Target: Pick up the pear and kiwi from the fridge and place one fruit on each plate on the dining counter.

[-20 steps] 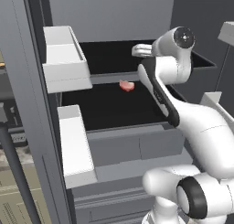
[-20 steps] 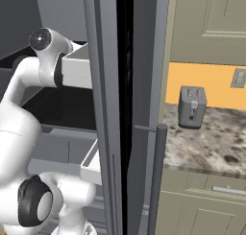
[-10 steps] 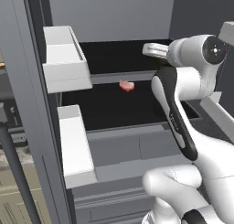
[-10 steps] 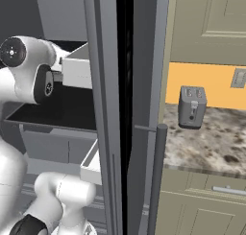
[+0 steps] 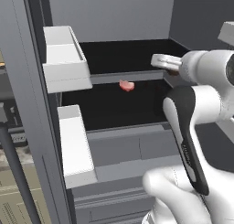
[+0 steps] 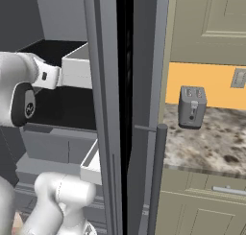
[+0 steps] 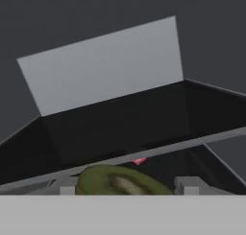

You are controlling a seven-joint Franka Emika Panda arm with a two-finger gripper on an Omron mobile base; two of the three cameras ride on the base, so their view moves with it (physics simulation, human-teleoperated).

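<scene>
- A greenish-brown oval fruit [image 7: 120, 181], judged to be the kiwi from its dull skin, is seen between the two finger tips at the bottom of the hand view, at the mouth of the fridge [image 5: 114, 17].
- The gripper [image 7: 125, 185] is clenched partway on this fruit; the jaws are set wide, about the fruit's width apart, one tip at each side of it, and the fruit is taken to be held rather than merely touched.
- In the left base view the hand [image 5: 167, 63] is found at the front edge of the upper shelf [image 5: 128, 76], toward its right end, with a dark sliver at its tip that may be the fruit.
- The step in hand is judged to be the carrying of the fruit out of the fridge.
- The grip is best kept firm and unchanged, since a round fruit can roll between flat pads.
- The hand is best drawn straight back over the shelf lip, clear of the white door bins [image 5: 64, 58] on the left and of the door [image 6: 103, 109] seen in the right base view.
- The pink lump [image 5: 126, 85] on the lower shelf is to be left alone.
- The pear cannot be made out.
- The plates and the dining counter are still to be reached.
</scene>
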